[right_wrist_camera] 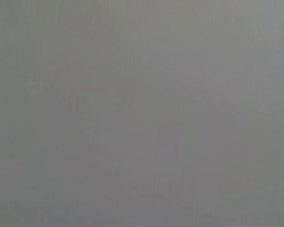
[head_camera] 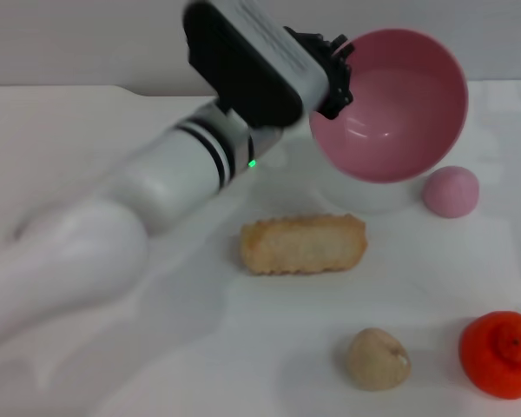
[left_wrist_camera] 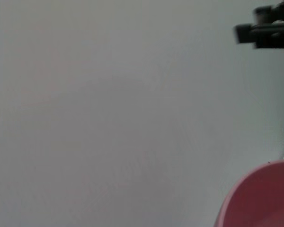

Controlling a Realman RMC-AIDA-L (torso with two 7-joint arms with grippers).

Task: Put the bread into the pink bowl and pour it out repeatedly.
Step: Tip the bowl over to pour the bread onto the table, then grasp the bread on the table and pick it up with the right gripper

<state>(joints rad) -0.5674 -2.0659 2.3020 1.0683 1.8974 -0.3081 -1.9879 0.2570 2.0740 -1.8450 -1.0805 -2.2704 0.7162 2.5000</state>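
Bread (head_camera: 302, 245) lies tan side up on the white table (head_camera: 156, 347), just below the pink bowl (head_camera: 391, 104), which the left gripper (head_camera: 337, 74) pinches by its rim, tipped on its side and empty. Nearby: a pink bun (head_camera: 451, 191), beige lump (head_camera: 377, 358), orange fruit (head_camera: 500, 354).

Pink bun (head_camera: 451, 191) on white table (head_camera: 156, 365); beige lump (head_camera: 378, 358) near orange fruit (head_camera: 501, 354).
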